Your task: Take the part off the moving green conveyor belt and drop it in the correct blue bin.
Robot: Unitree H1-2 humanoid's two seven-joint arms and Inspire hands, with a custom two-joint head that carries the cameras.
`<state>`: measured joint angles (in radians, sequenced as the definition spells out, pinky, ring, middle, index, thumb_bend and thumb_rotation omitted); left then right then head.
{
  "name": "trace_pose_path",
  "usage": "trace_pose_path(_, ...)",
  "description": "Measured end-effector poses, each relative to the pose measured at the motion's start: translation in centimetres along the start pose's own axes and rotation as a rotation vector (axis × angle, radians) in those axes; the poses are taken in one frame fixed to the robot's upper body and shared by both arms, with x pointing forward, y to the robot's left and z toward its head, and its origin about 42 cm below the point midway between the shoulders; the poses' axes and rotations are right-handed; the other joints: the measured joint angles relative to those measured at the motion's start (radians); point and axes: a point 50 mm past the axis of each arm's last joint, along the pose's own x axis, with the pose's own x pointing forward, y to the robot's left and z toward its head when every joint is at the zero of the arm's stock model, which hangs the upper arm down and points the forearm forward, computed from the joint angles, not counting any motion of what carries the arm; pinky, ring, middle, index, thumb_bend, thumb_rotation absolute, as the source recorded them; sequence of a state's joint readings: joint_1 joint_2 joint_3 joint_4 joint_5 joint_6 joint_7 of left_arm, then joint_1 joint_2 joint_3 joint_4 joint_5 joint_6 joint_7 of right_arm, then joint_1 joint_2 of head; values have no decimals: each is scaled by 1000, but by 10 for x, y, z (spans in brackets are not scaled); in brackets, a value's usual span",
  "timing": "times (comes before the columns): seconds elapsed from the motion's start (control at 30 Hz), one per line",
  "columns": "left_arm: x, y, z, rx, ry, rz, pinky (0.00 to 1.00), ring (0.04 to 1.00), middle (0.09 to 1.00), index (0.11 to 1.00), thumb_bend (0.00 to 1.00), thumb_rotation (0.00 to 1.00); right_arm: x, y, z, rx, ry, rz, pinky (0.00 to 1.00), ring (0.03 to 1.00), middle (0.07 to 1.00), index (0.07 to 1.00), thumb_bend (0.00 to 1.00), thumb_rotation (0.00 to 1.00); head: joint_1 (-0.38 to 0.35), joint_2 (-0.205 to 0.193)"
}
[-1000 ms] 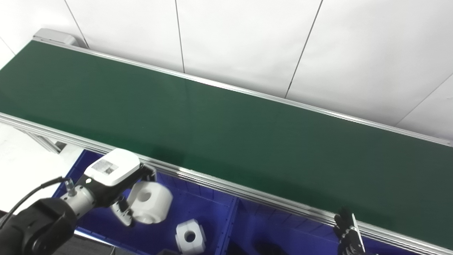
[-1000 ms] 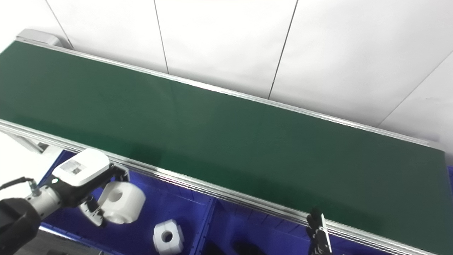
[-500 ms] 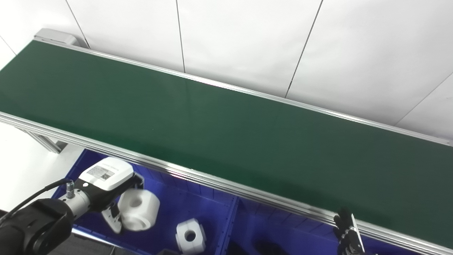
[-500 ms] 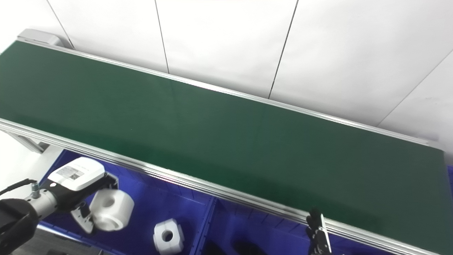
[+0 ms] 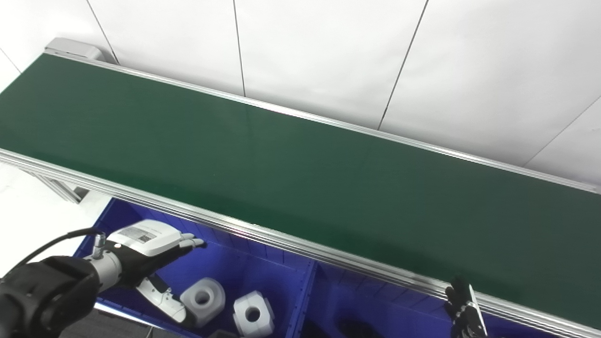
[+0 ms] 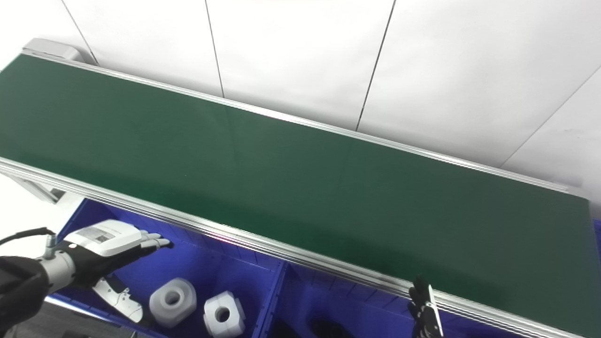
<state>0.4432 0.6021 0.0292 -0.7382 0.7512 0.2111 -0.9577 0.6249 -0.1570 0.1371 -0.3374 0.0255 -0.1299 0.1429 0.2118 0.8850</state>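
From two head cameras side by side we look down across the conveyor belt (image 5: 300, 173); both views share it at mid range.

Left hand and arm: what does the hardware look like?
The left hand has a white back plate with a small printed label like a QR code, black palm and pale grey fingers. A silver wrist with a small metal connector joins a glossy black forearm; a black cable loops to the wrist.
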Motion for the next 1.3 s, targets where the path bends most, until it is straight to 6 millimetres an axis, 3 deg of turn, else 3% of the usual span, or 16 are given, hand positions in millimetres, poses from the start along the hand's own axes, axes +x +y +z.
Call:
trace_pose_path(0.1, -3, 3, 3, -188, -113, 33, 993, 1000, 1000, 1000, 1000, 656, 0, 0, 0, -4, 2, 1, 980, 997, 1000, 1000, 841, 1000, -37, 11)
trace_pose_path(0.2, -1, 1, 14, -398, -269, 109, 998, 1000, 1000, 1000, 1000, 597, 0, 1, -1, -11, 5, 3, 974, 994, 1000, 1000, 867, 1000, -110, 26)
trace_pose_path(0.23, 0, 0, 19, -475, -320, 151, 992, 992, 1000, 1000, 1000, 607, 0, 1, -1, -11, 5, 4, 967, 989, 1000, 1000, 880, 1000, -142, 34)
trace_pose_path(0.3, 6, -3, 32, -666, -434, 279, 998, 998, 1000, 1000, 1000, 679, 1, 5, -1, -9, 4, 6, 960, 983, 1000, 1000, 869, 987, -279, 57)
trace_pose_path(0.33, 10, -4, 39, -781, -497, 374, 998, 998, 1000, 1000, 1000, 684, 3, 10, -1, -10, 2, 6, 960, 982, 1000, 1000, 868, 986, -279, 57)
trace_pose_path(0.37, 14, -5, 45, -881, -537, 461, 999, 999, 1000, 1000, 1000, 704, 4, 15, 0, -12, -2, 7, 956, 980, 1000, 1000, 863, 984, -366, 69)
trace_pose_path(0.43, 26, -4, 54, -1039, -603, 612, 1000, 1000, 1000, 1000, 1000, 710, 9, 33, 5, -13, -17, 5, 947, 972, 1000, 1000, 859, 989, -379, 71)
trace_pose_path(0.47, 33, -4, 54, -1073, -610, 634, 1000, 1000, 1000, 1000, 1000, 708, 13, 43, 8, -9, -29, 4, 945, 970, 1000, 1000, 859, 991, -446, 77)
trace_pose_path(0.5, 38, -3, 52, -1085, -612, 635, 1000, 1000, 1000, 1000, 987, 710, 17, 51, 10, -10, -35, 8, 948, 971, 1000, 1000, 858, 994, -447, 77)
trace_pose_path(0.53, 43, -2, 49, -1084, -605, 632, 1000, 1000, 1000, 1000, 958, 737, 21, 60, 12, -1, -39, 12, 950, 976, 1000, 1000, 858, 993, -539, 84)
trace_pose_path(0.67, 57, 2, 40, -1015, -593, 647, 1000, 1000, 1000, 1000, 943, 751, 28, 77, 18, 10, -37, -6, 949, 983, 1000, 1000, 845, 993, -613, 95)
trace_pose_path(0.93, 75, -4, 64, -997, -608, 670, 1000, 1000, 1000, 1000, 939, 772, 37, 89, 25, 4, -48, -25, 958, 992, 1000, 1000, 835, 1000, -637, 109)
trace_pose_path(1.3, 78, -21, 83, -976, -643, 681, 1000, 1000, 1000, 1000, 900, 763, 28, 79, 21, -20, -25, -56, 954, 984, 1000, 1000, 790, 1000, -569, 68)
